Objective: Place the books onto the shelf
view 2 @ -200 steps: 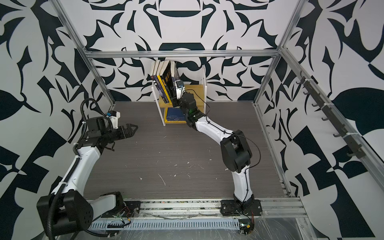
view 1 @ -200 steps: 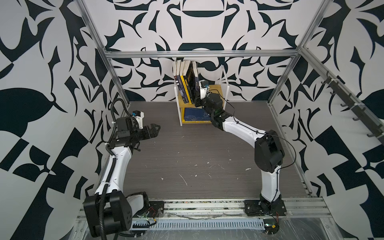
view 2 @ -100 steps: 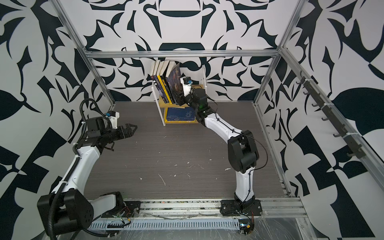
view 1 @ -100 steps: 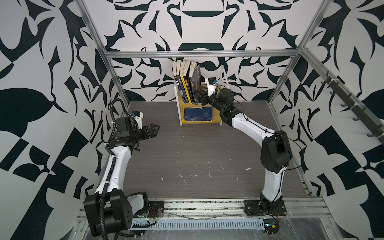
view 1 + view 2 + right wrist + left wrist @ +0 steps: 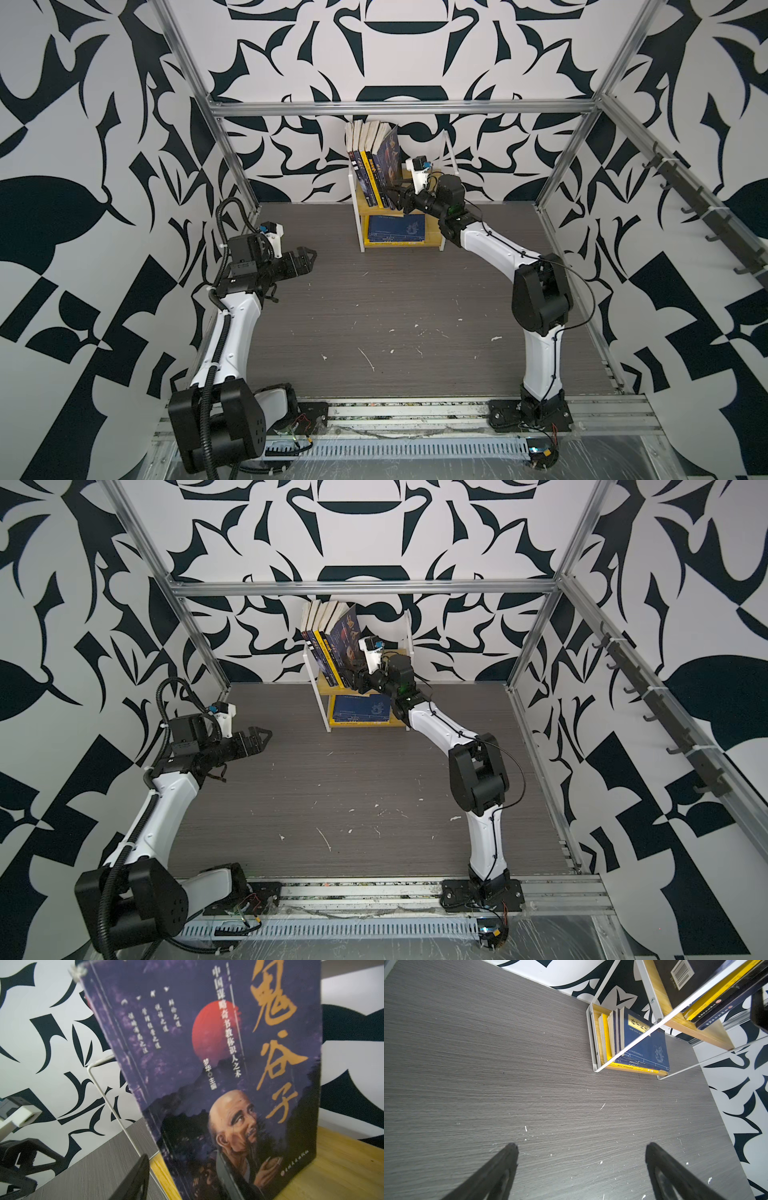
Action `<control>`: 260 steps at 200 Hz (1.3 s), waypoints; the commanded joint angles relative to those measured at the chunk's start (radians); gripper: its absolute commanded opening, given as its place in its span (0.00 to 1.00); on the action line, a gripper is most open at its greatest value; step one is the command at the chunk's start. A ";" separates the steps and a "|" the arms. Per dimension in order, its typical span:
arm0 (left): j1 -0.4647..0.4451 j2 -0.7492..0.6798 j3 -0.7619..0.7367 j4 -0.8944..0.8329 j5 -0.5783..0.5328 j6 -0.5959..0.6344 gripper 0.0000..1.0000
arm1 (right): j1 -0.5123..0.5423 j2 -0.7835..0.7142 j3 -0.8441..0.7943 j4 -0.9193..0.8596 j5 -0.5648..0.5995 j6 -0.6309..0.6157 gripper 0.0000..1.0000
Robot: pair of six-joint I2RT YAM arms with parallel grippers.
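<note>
The shelf (image 5: 434,232) stands at the back middle of the table. Several books (image 5: 368,166) stand upright on its upper board, and a dark purple book (image 5: 391,151) with a monk's face leans on them at the right end. More books (image 5: 395,228) lie stacked flat on the lower board, a navy one on top. My right gripper (image 5: 392,195) is at the purple book's (image 5: 207,1064) lower front corner. It is open and straddles the corner, with one finger (image 5: 137,1176) clear of the cover. My left gripper (image 5: 307,255) hovers open and empty over the table at the left.
The shelf's thin white frame sides stand well away from my right fingers. Patterned walls and aluminium posts (image 5: 232,149) enclose the grey table (image 5: 374,311). The upper board (image 5: 332,1163) is bare to the right of the purple book.
My right gripper turned at the upper tier, the purple book came to lean on the row, and the jaws widened. The left arm stayed put.
</note>
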State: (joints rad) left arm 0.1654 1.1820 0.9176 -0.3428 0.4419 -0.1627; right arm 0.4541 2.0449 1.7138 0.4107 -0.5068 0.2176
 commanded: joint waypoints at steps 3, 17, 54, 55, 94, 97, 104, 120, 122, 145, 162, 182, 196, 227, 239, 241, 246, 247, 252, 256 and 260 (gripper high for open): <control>0.008 0.008 0.015 -0.013 0.016 0.000 0.99 | -0.001 -0.028 0.039 -0.002 -0.042 -0.025 0.55; 0.011 0.009 0.016 -0.012 0.017 0.000 0.99 | -0.003 -0.013 0.045 -0.002 -0.050 -0.021 0.55; 0.016 0.008 0.014 -0.012 0.016 -0.003 0.99 | -0.008 0.030 0.097 -0.012 -0.052 -0.012 0.47; 0.017 0.007 0.014 -0.013 0.016 -0.004 0.99 | -0.007 0.031 0.099 -0.012 -0.052 -0.011 0.47; 0.021 -0.001 0.009 -0.011 0.012 -0.003 0.99 | -0.011 0.053 0.129 -0.009 -0.047 -0.007 0.34; 0.022 -0.002 0.009 -0.010 0.014 -0.002 0.99 | -0.011 0.053 0.130 -0.008 -0.047 -0.006 0.34; 0.023 -0.001 0.009 -0.009 0.016 -0.004 1.00 | -0.011 0.055 0.136 -0.007 -0.046 -0.003 0.34; 0.022 0.000 0.010 -0.010 0.016 -0.005 0.99 | -0.012 0.055 0.138 -0.005 -0.047 -0.003 0.33; 0.023 0.001 0.011 -0.009 0.016 -0.005 0.99 | -0.012 0.054 0.138 -0.006 -0.046 -0.003 0.33; 0.023 0.000 0.006 -0.004 0.016 0.001 0.99 | -0.012 0.029 0.132 -0.012 -0.048 -0.001 0.34; 0.024 0.006 0.015 -0.009 0.004 0.017 0.99 | -0.012 -0.022 0.098 -0.019 -0.047 -0.002 0.36; 0.010 0.020 0.060 -0.040 -0.052 0.069 0.99 | -0.012 -0.126 0.003 -0.021 -0.032 -0.013 0.42; -0.016 0.033 0.092 -0.052 -0.110 0.136 0.99 | -0.012 -0.212 -0.089 -0.019 -0.009 -0.025 0.48; -0.028 0.078 0.083 0.042 -0.180 0.177 0.99 | -0.012 -0.417 -0.304 -0.051 0.087 -0.064 0.63; -0.030 0.085 0.046 0.110 -0.191 0.194 0.99 | -0.012 -0.496 -0.381 -0.090 0.149 -0.079 0.73; -0.031 0.085 0.041 0.119 -0.190 0.198 0.99 | -0.012 -0.510 -0.396 -0.095 0.162 -0.081 0.75; -0.032 0.085 0.027 0.140 -0.196 0.198 1.00 | -0.012 -0.543 -0.432 -0.104 0.189 -0.082 0.80; -0.032 0.109 0.024 0.149 -0.197 0.199 1.00 | -0.012 -0.549 -0.438 -0.106 0.195 -0.081 0.81; -0.033 0.123 0.005 0.184 -0.205 0.193 0.99 | -0.012 -0.584 -0.472 -0.118 0.221 -0.081 0.86; -0.034 0.128 -0.011 0.214 -0.205 0.185 0.99 | -0.012 -0.611 -0.501 -0.126 0.241 -0.082 0.88; -0.032 0.133 -0.028 0.244 -0.203 0.181 0.99 | -0.012 -0.640 -0.527 -0.134 0.256 -0.083 0.89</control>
State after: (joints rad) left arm 0.1360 1.2667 0.9672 -0.2554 0.2821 -0.0051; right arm 0.4446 1.5372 1.3067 0.3195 -0.3965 0.1631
